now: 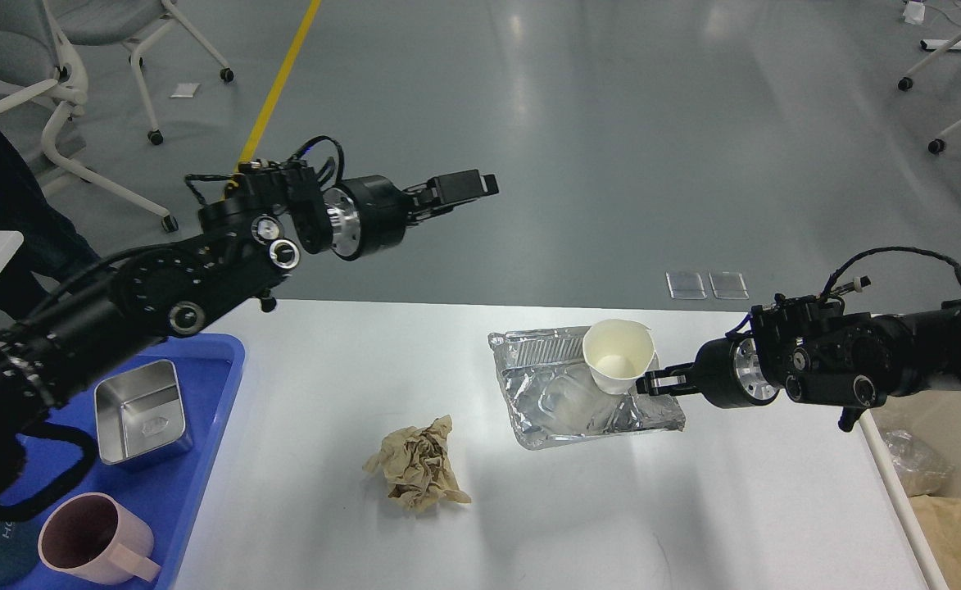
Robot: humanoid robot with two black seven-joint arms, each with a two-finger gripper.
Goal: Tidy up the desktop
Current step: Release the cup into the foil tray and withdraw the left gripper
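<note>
One desktop [546, 524] is seen filling the lower centre and right of the frame. On it are counted one crumpled brown paper [419, 463], one foil tray [582, 397] and one white paper cup [618, 366], tilted over the tray. At lower left one blue tray [201, 459] is seen, with one steel container [139, 412] and one pink mug [95, 545] in it. No writing can be read. The right gripper [659, 383] is pinched on the cup's wall, just above the desktop; the left gripper [468, 185] is held open at upper centre-left, well above it
</note>
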